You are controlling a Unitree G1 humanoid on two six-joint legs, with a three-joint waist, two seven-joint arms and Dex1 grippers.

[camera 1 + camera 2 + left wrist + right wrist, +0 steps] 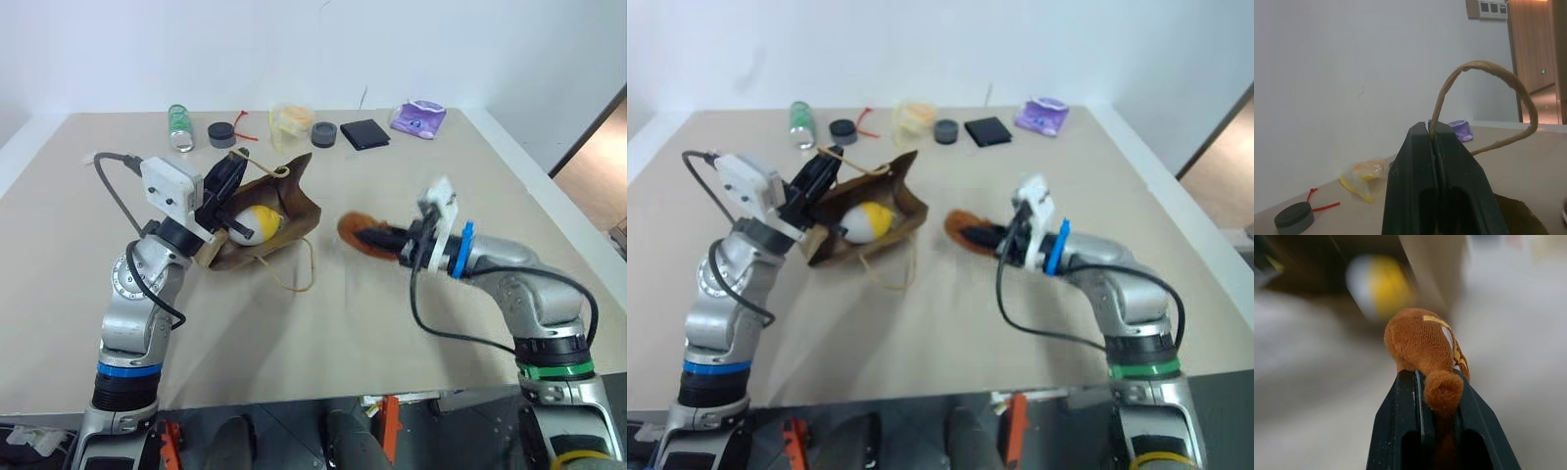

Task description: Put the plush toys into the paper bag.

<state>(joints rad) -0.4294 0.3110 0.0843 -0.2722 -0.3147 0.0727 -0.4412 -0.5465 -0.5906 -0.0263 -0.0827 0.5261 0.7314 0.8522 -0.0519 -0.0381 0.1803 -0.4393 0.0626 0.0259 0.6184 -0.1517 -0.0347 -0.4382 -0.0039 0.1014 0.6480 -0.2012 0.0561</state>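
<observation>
The paper bag (296, 208) lies on its side on the table with its mouth held up and facing right. My left gripper (230, 174) is shut on the bag's upper cord handle (1484, 68), which loops up from the fingertips. Inside the bag sits the white-and-yellow ball (253, 224). To the right of the bag, my right gripper (377, 238) is shut on the brown plush toy (1420, 340), which it holds by a small fuzzy end just above the table. The toy points toward the bag's mouth, a short gap away.
The bag's second cord handle (294, 279) trails loose on the table in front. Along the far edge stand a green bottle (179, 127), two dark discs (221, 134), a yellowish plastic bag (291, 121), a black square (364, 133) and a purple packet (418, 118).
</observation>
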